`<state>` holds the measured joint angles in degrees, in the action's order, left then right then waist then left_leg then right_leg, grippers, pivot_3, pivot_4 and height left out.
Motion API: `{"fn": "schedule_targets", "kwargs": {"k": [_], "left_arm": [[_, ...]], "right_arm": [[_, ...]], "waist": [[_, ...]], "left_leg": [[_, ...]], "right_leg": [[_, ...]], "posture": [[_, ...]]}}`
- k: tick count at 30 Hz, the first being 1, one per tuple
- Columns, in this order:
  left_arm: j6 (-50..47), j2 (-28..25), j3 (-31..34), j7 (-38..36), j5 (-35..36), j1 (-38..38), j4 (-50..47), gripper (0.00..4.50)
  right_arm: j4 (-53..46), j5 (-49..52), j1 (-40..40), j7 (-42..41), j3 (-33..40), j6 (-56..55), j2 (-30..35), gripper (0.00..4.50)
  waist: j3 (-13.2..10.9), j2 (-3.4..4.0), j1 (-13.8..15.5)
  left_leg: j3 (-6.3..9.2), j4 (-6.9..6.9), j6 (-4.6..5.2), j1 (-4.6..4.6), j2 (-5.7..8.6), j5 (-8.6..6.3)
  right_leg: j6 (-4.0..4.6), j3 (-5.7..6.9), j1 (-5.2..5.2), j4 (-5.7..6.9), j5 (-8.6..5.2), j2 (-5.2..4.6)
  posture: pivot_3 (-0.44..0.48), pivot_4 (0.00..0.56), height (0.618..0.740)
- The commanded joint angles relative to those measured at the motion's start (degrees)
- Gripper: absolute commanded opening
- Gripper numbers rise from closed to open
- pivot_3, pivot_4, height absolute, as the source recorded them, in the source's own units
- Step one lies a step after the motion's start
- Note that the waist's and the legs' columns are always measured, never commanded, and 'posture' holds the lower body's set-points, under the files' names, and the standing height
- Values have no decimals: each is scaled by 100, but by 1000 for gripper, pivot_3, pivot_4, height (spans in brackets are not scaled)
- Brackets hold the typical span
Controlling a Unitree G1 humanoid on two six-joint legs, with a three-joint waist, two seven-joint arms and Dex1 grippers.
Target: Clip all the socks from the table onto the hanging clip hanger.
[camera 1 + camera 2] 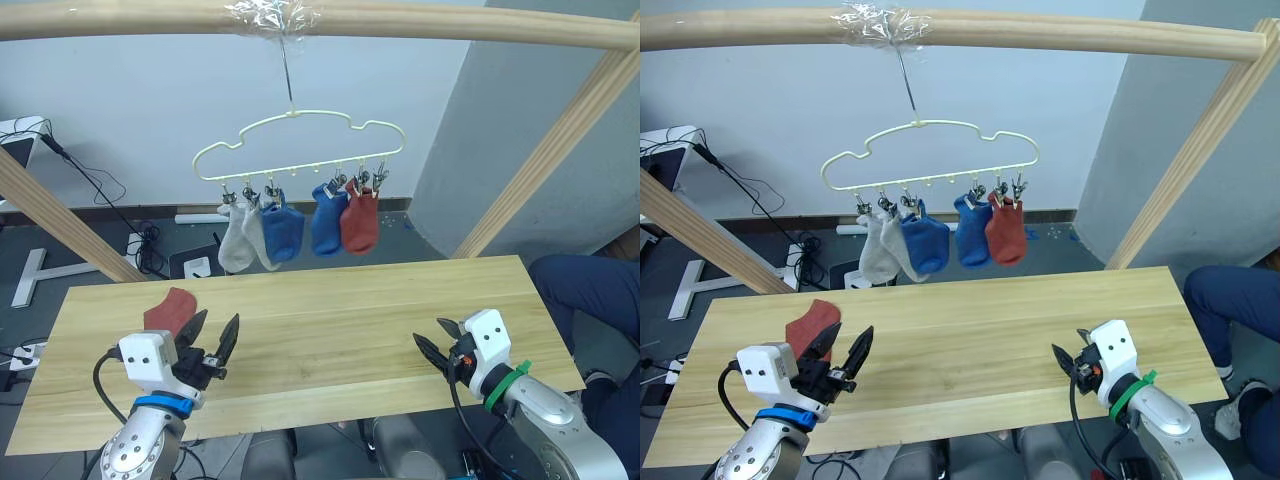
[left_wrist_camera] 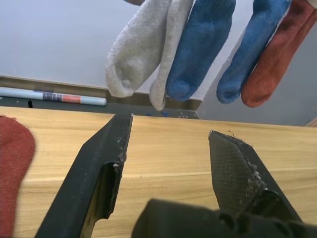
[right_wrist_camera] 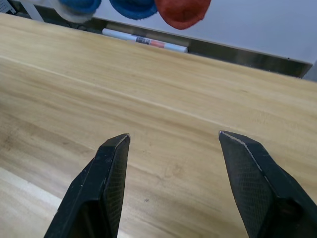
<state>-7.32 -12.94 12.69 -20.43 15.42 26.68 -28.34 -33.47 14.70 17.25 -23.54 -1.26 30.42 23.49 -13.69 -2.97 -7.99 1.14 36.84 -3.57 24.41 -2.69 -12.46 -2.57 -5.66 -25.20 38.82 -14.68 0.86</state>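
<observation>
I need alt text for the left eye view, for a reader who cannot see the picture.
Five socks, two light grey, two blue and one rust-red, hang clipped to a pale yellow clip hanger under a wooden beam. One more rust-red sock lies on the light wooden table, near the open left gripper; the right gripper is also open and empty.

Cut off, overlapped or too small to judge

The rust-red sock (image 1: 170, 309) on the bench (image 1: 330, 310) is partly behind the left hand (image 1: 213, 338), and the left wrist view crops it at the edge. The 2 grey socks (image 1: 243, 236) overlap, so their outlines merge. The clips (image 1: 352, 183) on the clip hanger (image 1: 300, 145) are too small to judge their grip.
</observation>
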Motion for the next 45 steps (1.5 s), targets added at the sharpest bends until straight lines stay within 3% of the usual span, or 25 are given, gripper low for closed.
{"fn": "schedule_targets", "kwargs": {"k": [1,45], "left_arm": [[229,55,-80,21,-95,180,-28,2806],[287,-63,-144,-46,-110,79,59,2806]], "right_arm": [[-193,25,150,38,95,-122,-34,2947],[-208,12,194,42,35,-116,-50,2947]], "waist": [[10,-1,1],[95,19,-7]], "left_leg": [[0,3,0,0,0,0],[-8,8,0,-37,0,0]], "right_leg": [[4,0,0,1,-2,0],[18,-8,30,8,-9,-1]], "posture": [[-145,196,740],[-157,200,740]]}}
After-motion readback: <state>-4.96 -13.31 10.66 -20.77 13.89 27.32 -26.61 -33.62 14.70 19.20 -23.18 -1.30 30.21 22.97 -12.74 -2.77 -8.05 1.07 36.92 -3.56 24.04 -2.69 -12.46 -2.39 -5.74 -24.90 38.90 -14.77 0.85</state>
